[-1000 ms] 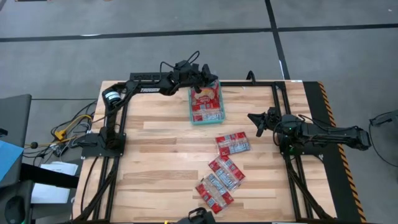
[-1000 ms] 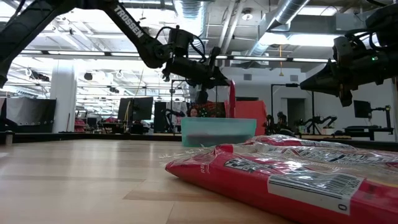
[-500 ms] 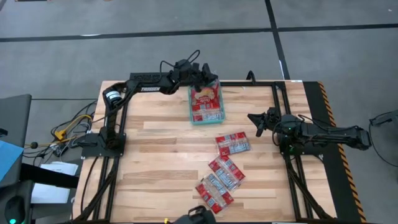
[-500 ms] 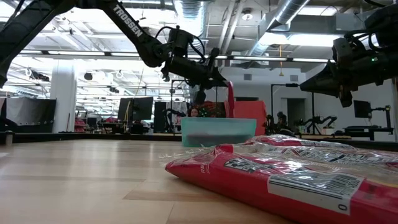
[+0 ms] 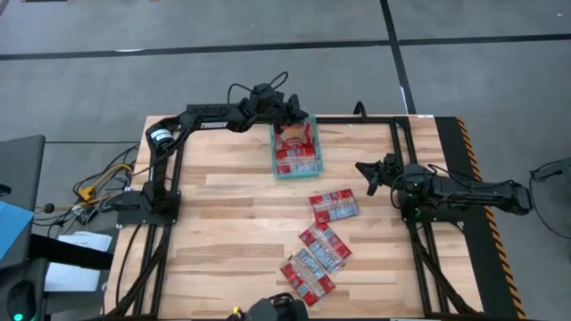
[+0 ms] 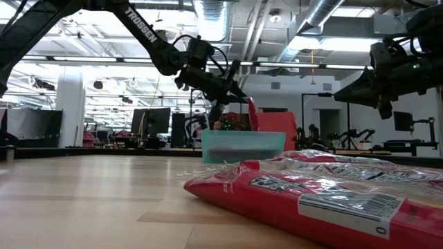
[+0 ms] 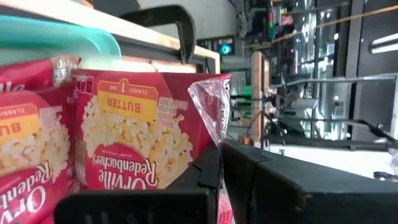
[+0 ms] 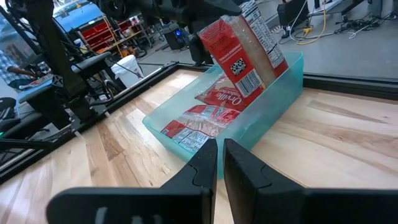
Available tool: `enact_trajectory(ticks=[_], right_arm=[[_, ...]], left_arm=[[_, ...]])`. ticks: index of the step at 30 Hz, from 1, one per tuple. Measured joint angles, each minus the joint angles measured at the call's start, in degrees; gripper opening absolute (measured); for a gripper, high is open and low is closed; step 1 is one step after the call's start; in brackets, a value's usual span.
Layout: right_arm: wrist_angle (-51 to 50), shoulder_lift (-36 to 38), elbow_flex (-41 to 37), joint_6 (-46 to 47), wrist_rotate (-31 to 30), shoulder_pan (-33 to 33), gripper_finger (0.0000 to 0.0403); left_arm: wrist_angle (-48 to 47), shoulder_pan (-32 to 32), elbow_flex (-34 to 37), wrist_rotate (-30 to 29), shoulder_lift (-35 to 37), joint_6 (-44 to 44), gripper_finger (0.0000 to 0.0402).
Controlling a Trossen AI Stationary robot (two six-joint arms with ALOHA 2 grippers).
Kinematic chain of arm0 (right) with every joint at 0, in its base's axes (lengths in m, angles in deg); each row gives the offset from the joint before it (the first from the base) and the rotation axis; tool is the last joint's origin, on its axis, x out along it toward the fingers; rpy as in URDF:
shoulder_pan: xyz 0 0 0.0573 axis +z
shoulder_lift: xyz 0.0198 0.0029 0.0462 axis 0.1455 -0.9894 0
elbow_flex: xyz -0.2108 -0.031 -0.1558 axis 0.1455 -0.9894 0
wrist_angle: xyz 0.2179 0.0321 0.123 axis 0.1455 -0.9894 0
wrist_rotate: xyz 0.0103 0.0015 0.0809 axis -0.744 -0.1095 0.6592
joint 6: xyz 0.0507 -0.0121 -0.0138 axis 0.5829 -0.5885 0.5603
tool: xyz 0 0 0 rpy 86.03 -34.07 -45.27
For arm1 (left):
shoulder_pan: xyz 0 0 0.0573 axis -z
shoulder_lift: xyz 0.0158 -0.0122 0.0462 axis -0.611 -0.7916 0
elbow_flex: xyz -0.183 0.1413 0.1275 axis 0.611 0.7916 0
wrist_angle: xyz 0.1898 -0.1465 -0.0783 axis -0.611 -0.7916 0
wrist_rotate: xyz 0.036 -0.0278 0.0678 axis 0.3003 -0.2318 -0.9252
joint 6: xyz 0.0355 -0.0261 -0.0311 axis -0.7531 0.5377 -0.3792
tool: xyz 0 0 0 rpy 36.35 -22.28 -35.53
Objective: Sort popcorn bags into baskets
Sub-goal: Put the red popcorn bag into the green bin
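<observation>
My left gripper hangs over the far end of the teal basket and is shut on a red popcorn bag with a yellow popcorn picture. That bag leans tilted inside the basket, its lower end hidden by the wall. Other red bags lie flat in the basket. Three bags lie loose on the table toward the near edge. My right gripper waits in the air right of the basket, slightly open and empty. My left gripper pinches the popcorn bag between its two fingers at the crinkled sealed edge at the bag's upper end. The fingers come slanting down from the table's far left side. The bag hangs tilted below them, with its lower part inside the basket.
The basket's wall stands near the table's far edge, next to a black frame rail. The loose bags fill the foreground in the low view. Bare wood lies on the table's left half.
My left gripper has moved down and slightly toward the table's far left, still shut on the bag. The bag stood nearly upright above the basket; it now sits lower and leans tilted inside it.
</observation>
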Motion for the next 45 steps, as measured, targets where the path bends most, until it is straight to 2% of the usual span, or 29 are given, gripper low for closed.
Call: enact_trajectory(ticks=[5, 9, 14, 20, 28, 32, 37, 41, 45], right_arm=[[0.0, 0.0, 0.0, 0.0, 0.0, 0.0, 0.0054], [0.0, 0.0, 0.0, 0.0, -0.1, 0.0, 0.0054], [0.0, 0.0, 0.0, 0.0, -0.1, 0.0, 0.0054], [0.0, 0.0, 0.0, 0.1, -0.2, 0.0, 0.0054], [0.0, 0.0, 0.0, 0.1, -0.2, 0.0, 0.0054], [0.0, 0.0, 0.0, 0.7, -0.2, 0.0, 0.0054], [0.0, 0.0, 0.0, 0.7, -0.2, 0.0, 0.0054], [0.0, 0.0, 0.0, 1.1, -0.2, 0.0, 0.0054], [0.0, 0.0, 0.0, 1.2, -0.2, 0.0, 0.0054]], left_arm=[[-2.4, -1.3, 0.0, 3.1, 0.2, -0.9, 0.0], [-9.5, -2.6, 0.0, 4.5, 1.4, -4.2, 0.0], [-18.9, -4.3, 0.1, 2.4, 4.5, -10.4, 0.0], [-31.2, -4.5, 0.2, -4.4, 7.2, -17.4, 0.0], [-35.5, -4.2, 0.2, -10.3, 7.1, -20.1, 0.0008], [-35.2, -3.5, 0.2, -11.3, 6.9, -20.5, 0.0039], [-34.7, -2.3, 0.1, -13.3, 6.8, -21.5, 0.01], [-34.4, -3.0, 0.1, -14.6, 6.8, -26.7, 0.0146], [-34.4, -5.2, 0.1, -12.3, 6.8, -27.3, 0.018]])
